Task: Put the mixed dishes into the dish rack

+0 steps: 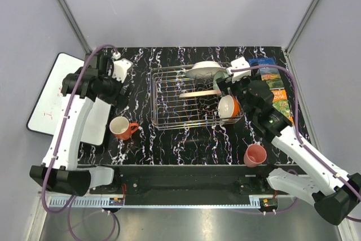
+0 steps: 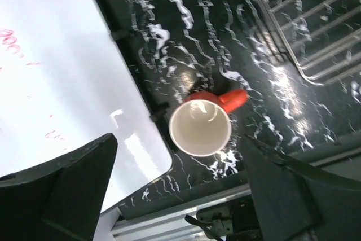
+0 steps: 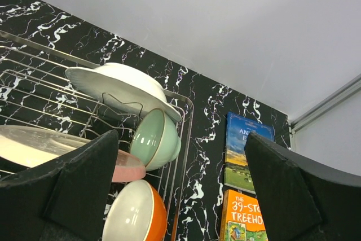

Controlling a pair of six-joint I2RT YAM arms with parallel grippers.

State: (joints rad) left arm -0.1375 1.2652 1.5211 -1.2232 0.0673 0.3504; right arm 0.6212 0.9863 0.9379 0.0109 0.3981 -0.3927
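A: Jaws first: how do they stand?
B: The left gripper (image 2: pixel 179 138) has its jaws spread wide and holds nothing. Its wrist view shows the orange-red mug (image 2: pixel 200 125) between them, upright on the black marbled desk (image 1: pixel 186 142), just beside the white board (image 1: pixel 53 97).
A: And the right gripper (image 3: pixel 180 136)?
B: Its jaws are also wide and empty, at the right end of the dish rack (image 1: pixel 169 97).
A: What sits in the rack?
B: Four pieces, all toward its right side. The white plate (image 1: pixel 206 70) is at the upper edge, with the mint-green bowl (image 3: pixel 158 136) tipped beneath it. The pink-and-cream plate (image 1: pixel 200 91) is mid-rack, and the orange bowl (image 1: pixel 228 106) is at the lower right corner with its white inside showing.
A: Anything outside?
B: The mug at lower left, and the pink cup (image 1: pixel 255 155) on the desk at lower right.
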